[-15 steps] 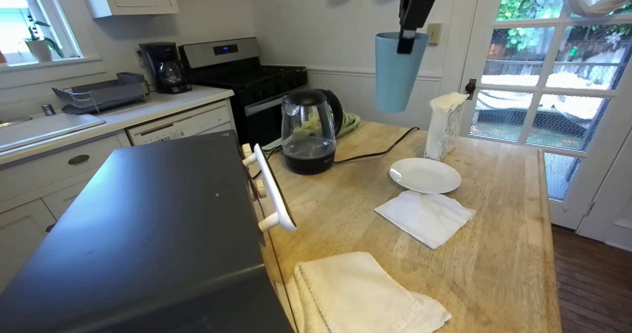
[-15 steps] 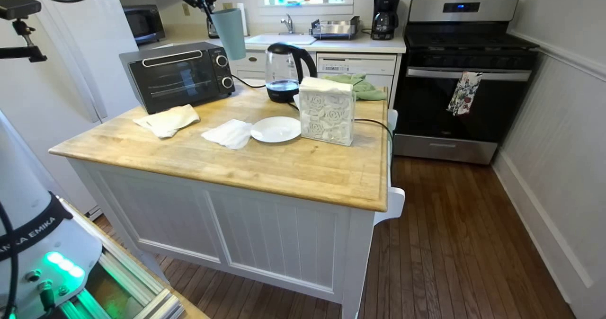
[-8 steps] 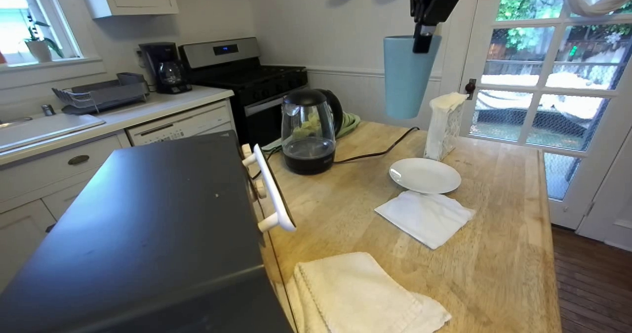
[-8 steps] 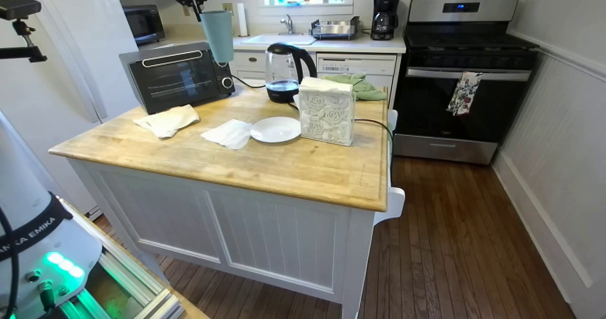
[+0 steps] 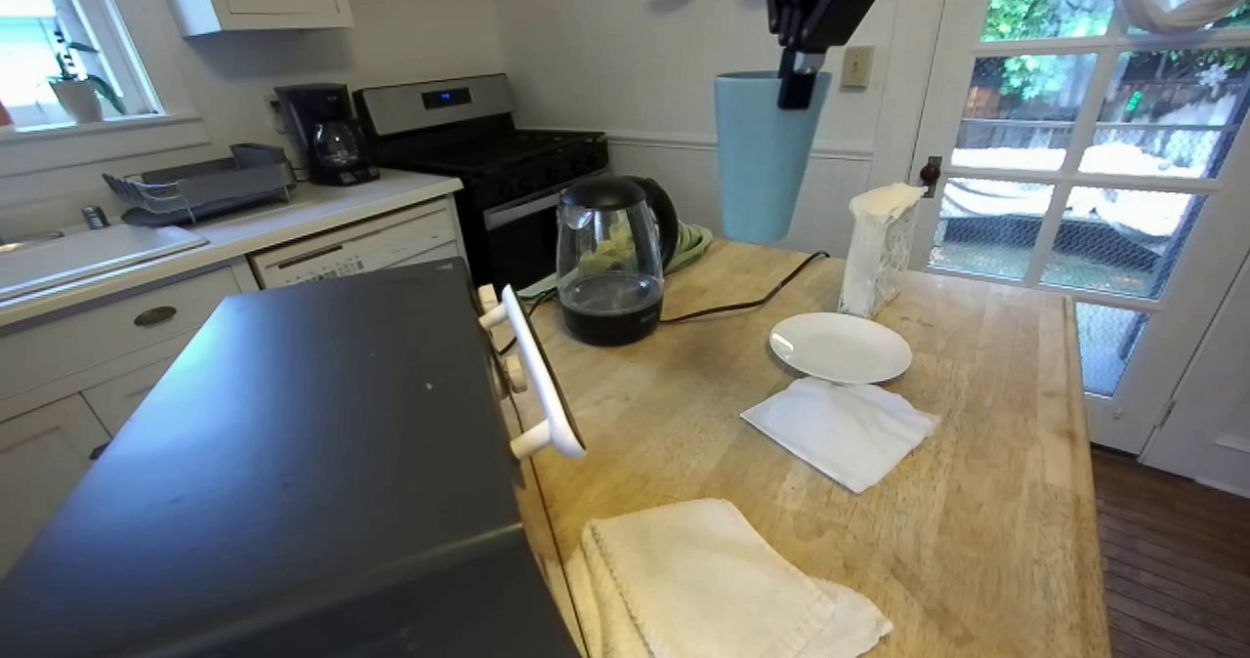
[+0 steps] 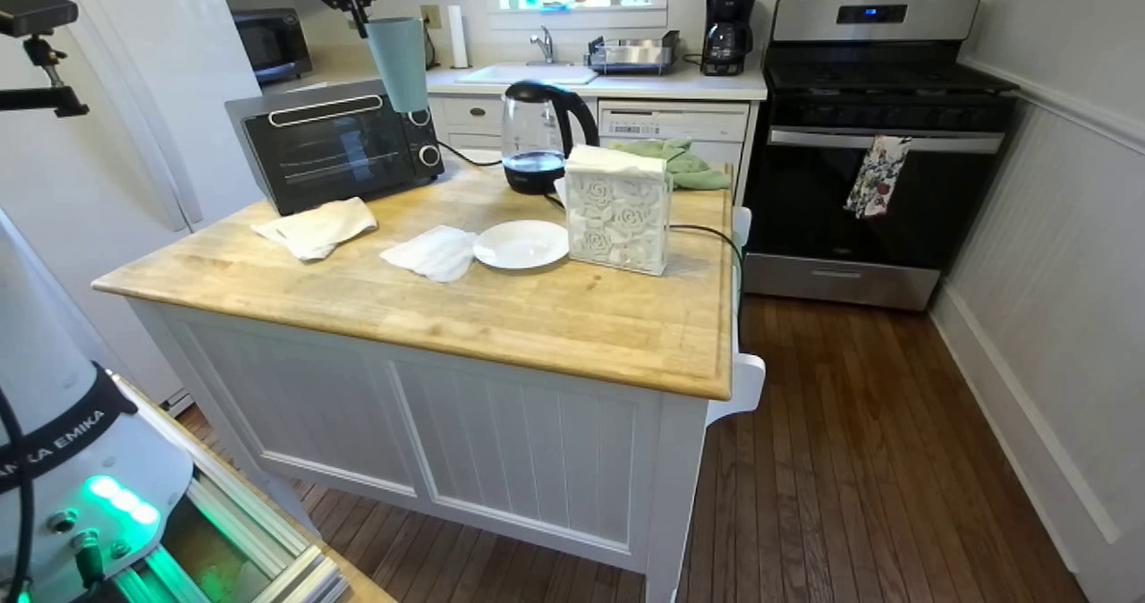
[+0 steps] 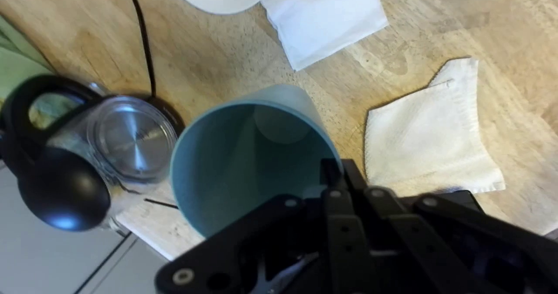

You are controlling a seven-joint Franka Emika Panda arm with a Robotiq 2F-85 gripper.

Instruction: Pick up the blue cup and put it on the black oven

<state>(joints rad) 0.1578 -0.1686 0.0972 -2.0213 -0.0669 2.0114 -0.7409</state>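
The blue cup (image 5: pixel 770 160) hangs in the air, nearly upright with a slight tilt. It also shows in an exterior view (image 6: pixel 399 66) and in the wrist view (image 7: pixel 244 163), where I look down into its open mouth. My gripper (image 5: pixel 799 92) is shut on the cup's rim, with one finger inside and one outside; the pinch shows in the wrist view (image 7: pixel 342 172). The black oven (image 5: pixel 342 424) has a flat bare top in an exterior view. Its glass front shows in an exterior view (image 6: pixel 331 147), where the cup overlaps the oven's right end.
A glass kettle (image 5: pixel 610 258) stands beside the oven, with its cord behind. A white plate (image 5: pixel 841 348), a white napkin (image 5: pixel 845 431), a napkin holder (image 5: pixel 874 253) and a cream cloth (image 5: pixel 723 580) are on the wooden island. The oven's white handle (image 5: pixel 547 375) sticks out over it.
The held cup has moved left in both exterior views over the last half second. In the half second before, it shifted sideways. The grip on its rim looks unchanged.
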